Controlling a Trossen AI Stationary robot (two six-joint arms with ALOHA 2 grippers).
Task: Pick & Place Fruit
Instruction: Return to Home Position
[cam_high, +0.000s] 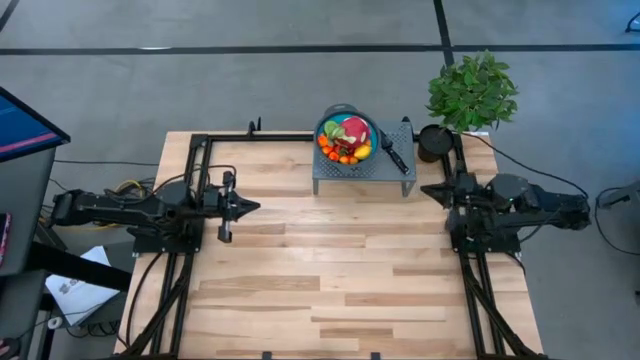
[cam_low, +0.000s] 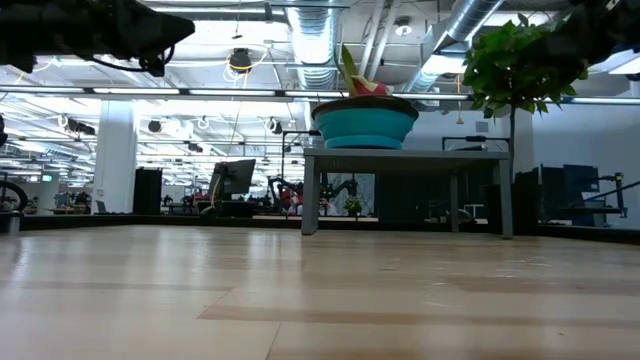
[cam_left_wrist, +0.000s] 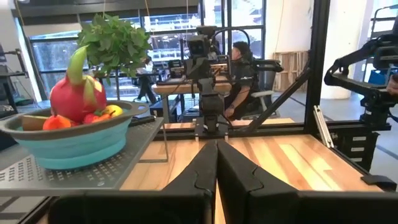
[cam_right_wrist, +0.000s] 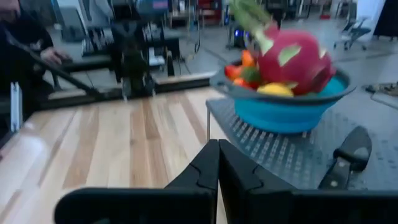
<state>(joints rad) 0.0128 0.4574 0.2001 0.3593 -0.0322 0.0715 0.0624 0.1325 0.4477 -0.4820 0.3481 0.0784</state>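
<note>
Two pincers: both clenched on nothing, fingers pressed flat together in each wrist view.
Left pincer (cam_high: 252, 207): above the left part of the tabletop (cam_high: 330, 280), pointing toward its middle, well apart from the fruit; its closed tips (cam_left_wrist: 217, 146) face across the boards.
Right pincer (cam_high: 428, 190): above the right edge of the boards, pointing inward, near the corner of the stand; its closed tips (cam_right_wrist: 218, 146) aim just beside the bowl.
Fruit (cam_high: 342, 150): heaped in the teal bowl (cam_high: 322, 128), small orange, red, yellow and green pieces with the dragon fruit (cam_high: 353, 129) on top. None shows outside the bowl in the high view.
Bowl support: a grey perforated stand (cam_high: 335, 177) at the far middle of the tabletop.
Neighbours: a black-handled knife (cam_high: 393, 152) lies on the stand just beside the bowl; a potted plant (cam_high: 473, 90) stands at the far right corner.
Step in hand: judged to be parking the arms, as the placing looks complete.
Next move: calls for a plain settling to rest with nothing carried. The right arm, being nearer the stand and knife, needs the more clearance.
</note>
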